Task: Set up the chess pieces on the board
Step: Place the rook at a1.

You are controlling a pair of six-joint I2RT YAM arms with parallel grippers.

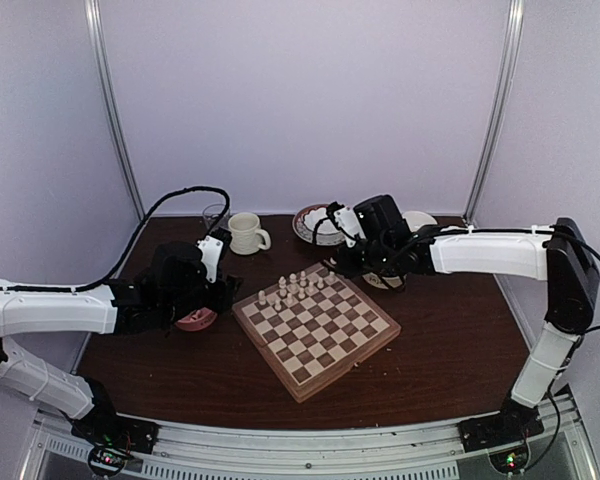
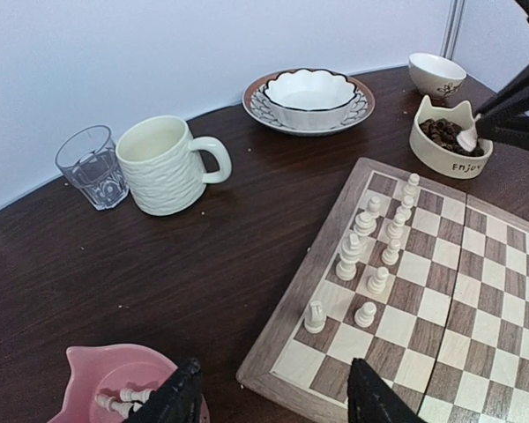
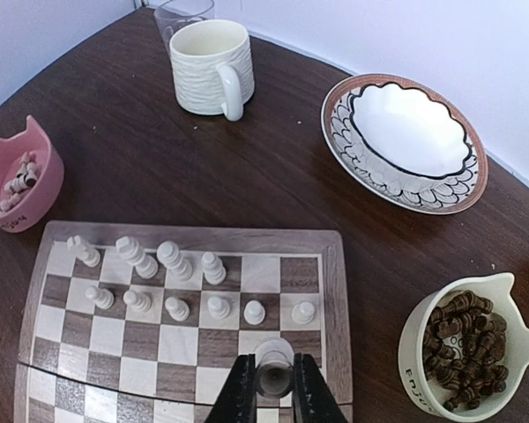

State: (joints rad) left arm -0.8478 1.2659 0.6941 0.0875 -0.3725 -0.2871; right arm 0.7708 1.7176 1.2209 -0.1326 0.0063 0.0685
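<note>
Pink bowl (image 2: 78, 359) holds pale chess pieces (image 2: 122, 402), cream bowl (image 3: 418, 363) dark ones (image 3: 463, 348)

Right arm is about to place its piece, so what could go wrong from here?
The right gripper, shut on a pale piece, hangs just by two standing pawns; it could knock them going down. The left gripper hovers open at the board's corner by the pink bowl; a swing could nudge either.

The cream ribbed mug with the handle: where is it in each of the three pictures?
Top external: cream ribbed mug left of centre, behind the checkered wooden chessboard.
Left wrist: upper left, beside a clear glass.
Right wrist: top, left of centre.
Shared landmark: the chessboard, in all three views.
</note>
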